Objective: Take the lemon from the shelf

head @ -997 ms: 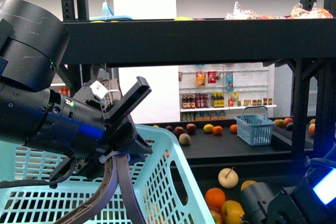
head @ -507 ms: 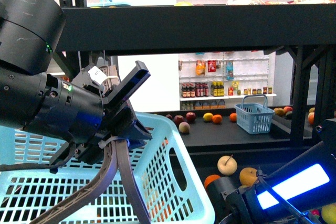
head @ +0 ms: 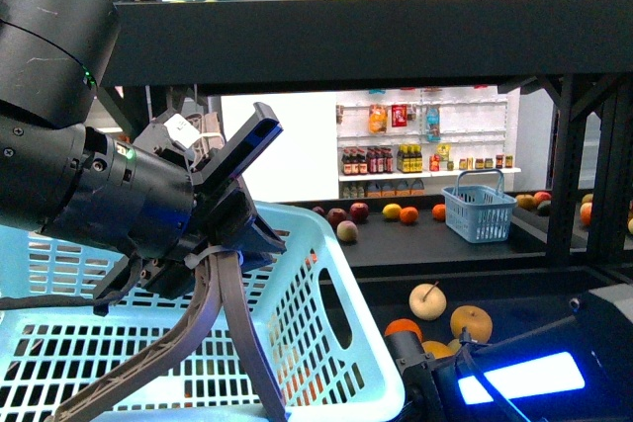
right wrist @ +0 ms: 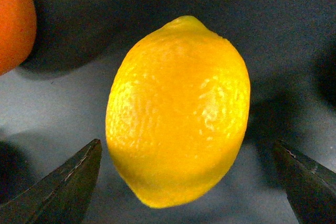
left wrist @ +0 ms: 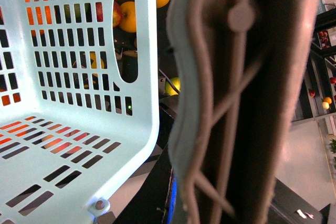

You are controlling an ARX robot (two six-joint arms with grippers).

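A: Front view first. What's the left side doing?
B: The left gripper [head: 235, 207] is up over a pale blue basket [head: 326, 343]. The top of the grey-brown handle [head: 226, 308] is lodged at the base of its fingers. The fingers look spread, but I cannot tell whether they pinch the handle.
A: And the lemon?
B: I can't make it out there. The right arm [head: 514, 380], with a blue light glowing, sits low at the bottom right. It is in front of the lower tier of the shelf [head: 346, 42], near a cream apple [head: 427, 300].
A: Left wrist view?
B: The handle [left wrist: 236, 103] is close up and fills the middle. The basket [left wrist: 79, 103] is beside it, and fruit shows through its slots.
A: Right wrist view?
B: There's the lemon [right wrist: 178, 111], lying on the dark shelf tier [right wrist: 294, 35]. An orange [right wrist: 13, 19] is near it but apart. The right gripper [right wrist: 187, 145] is released: its two fingertips [right wrist: 68, 182] stand wide, one on either side of the lemon, and neither touches it
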